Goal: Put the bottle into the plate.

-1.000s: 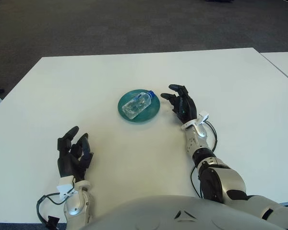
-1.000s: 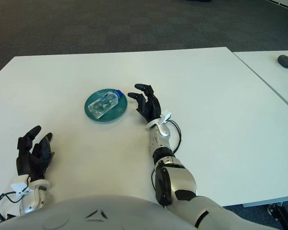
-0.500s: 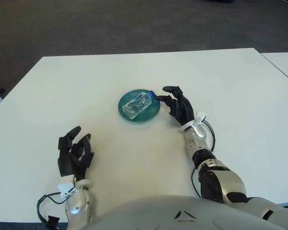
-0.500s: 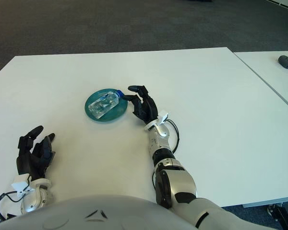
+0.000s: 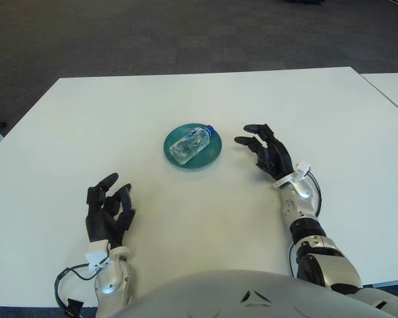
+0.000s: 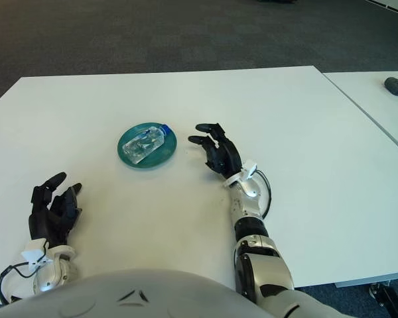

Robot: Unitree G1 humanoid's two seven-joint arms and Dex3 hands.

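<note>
Smooth white table [image 5: 186, 225] over dark grey carpet [image 5: 152, 40]. Nearest, the left hand [image 5: 107, 215] shows above the table's near left part, black fingers loosely spread, holding nothing. Farther in, the right hand [image 5: 268, 152] sits just right of the plate [image 5: 212, 154], fingers spread and empty. The round teal plate holds the clear plastic bottle [image 5: 190, 145], lying on its side, long axis diagonal, blue cap pointing far-right. A second white table [image 6: 378, 99] stands at right.
</note>
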